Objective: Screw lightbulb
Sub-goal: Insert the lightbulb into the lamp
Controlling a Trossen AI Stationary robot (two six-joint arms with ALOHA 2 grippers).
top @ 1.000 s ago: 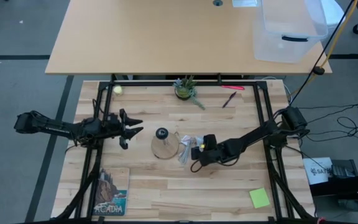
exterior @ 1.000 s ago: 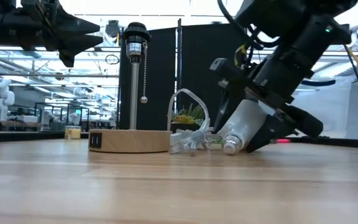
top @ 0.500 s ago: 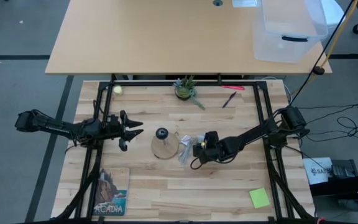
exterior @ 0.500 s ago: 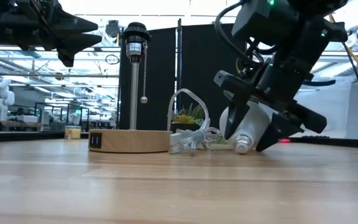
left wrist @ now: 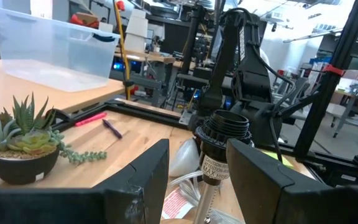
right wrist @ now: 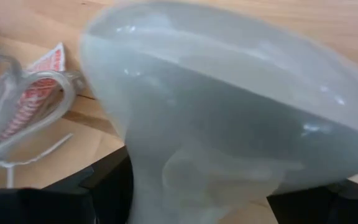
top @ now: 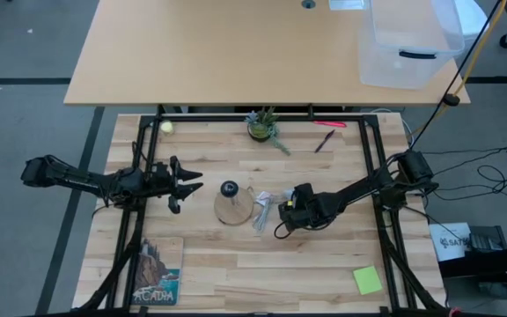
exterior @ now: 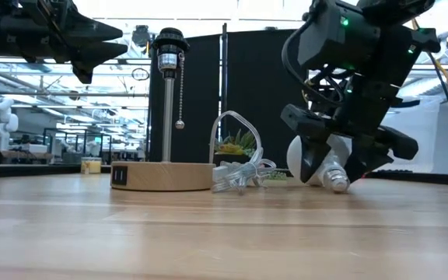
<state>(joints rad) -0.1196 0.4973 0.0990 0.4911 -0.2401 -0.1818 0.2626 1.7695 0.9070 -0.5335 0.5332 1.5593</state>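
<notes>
The lightbulb (exterior: 323, 162) (right wrist: 229, 112) sits between the fingers of my right gripper (exterior: 339, 167) (top: 287, 210), just right of the wooden lamp stand (top: 228, 210) (exterior: 162, 176). The stand's black socket (exterior: 169, 39) (left wrist: 222, 127) tops its upright rod. A coiled clear cord lies on the table between stand and bulb. My left gripper (top: 192, 183) (left wrist: 197, 155) hovers open and level, left of the socket, with nothing between its fingers. My right gripper has its two fingers open around the lightbulb, at the pale body (right wrist: 138, 180) where the globe narrows. The fingers (exterior: 311, 159) slant steeply down from above. The bulb is tilted, its globe (exterior: 298, 154) toward the stand and its screw base (exterior: 337, 183) low at the table; whether it touches the wood I cannot tell.
A potted succulent (top: 260, 126), a dark pen (top: 325, 139) and a pink marker (top: 329, 124) lie toward the far edge. A booklet (top: 157, 273) lies near left and a green note (top: 367, 280) near right. Bare wood lies in front of the stand.
My right gripper has tipped to a steeper downward slant and rolled, shifting a little away from the stand. The lightbulb has turned with it: its screw base has swung from the stand's side to the far side, staying low at the table.
</notes>
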